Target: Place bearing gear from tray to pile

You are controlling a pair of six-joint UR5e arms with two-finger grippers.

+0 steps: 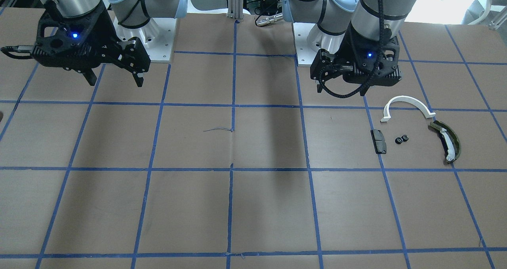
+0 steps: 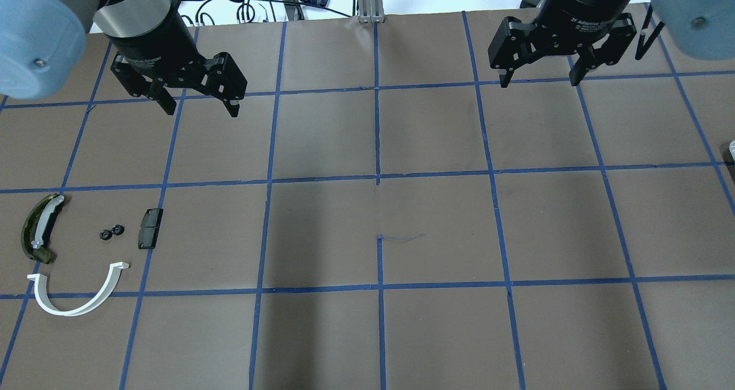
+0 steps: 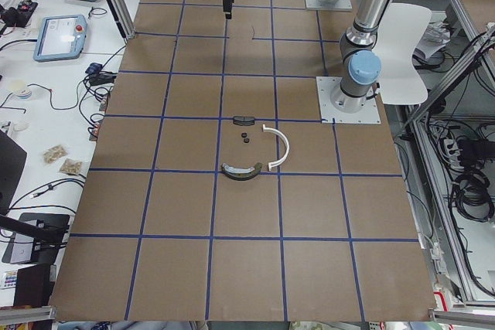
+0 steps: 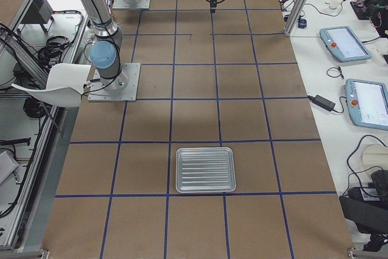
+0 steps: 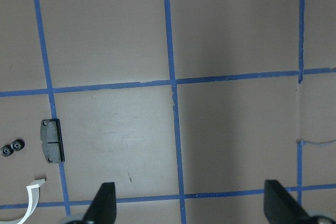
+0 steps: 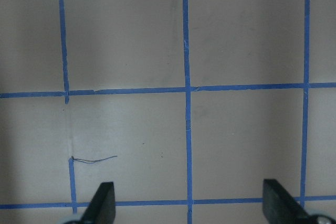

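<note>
The pile lies on the brown table at my left: a white half-ring arc (image 2: 77,298), a dark rectangular pad (image 2: 149,228), an olive curved shoe with a white strip (image 2: 39,228) and two small black bearing gears (image 2: 111,232) side by side between pad and shoe. The gears also show in the front view (image 1: 401,139) and the left wrist view (image 5: 11,148). The silver ribbed tray (image 4: 205,169) shows whole only in the exterior right view and looks empty. My left gripper (image 2: 198,105) hangs open and empty beside the pile. My right gripper (image 2: 538,82) hangs open and empty at the far right.
Blue tape lines grid the table. The arm bases (image 1: 142,43) stand on plates at the robot's edge. Tablets (image 4: 345,42) and cables lie on the side bench. A thin loose thread (image 2: 402,238) lies mid-table.
</note>
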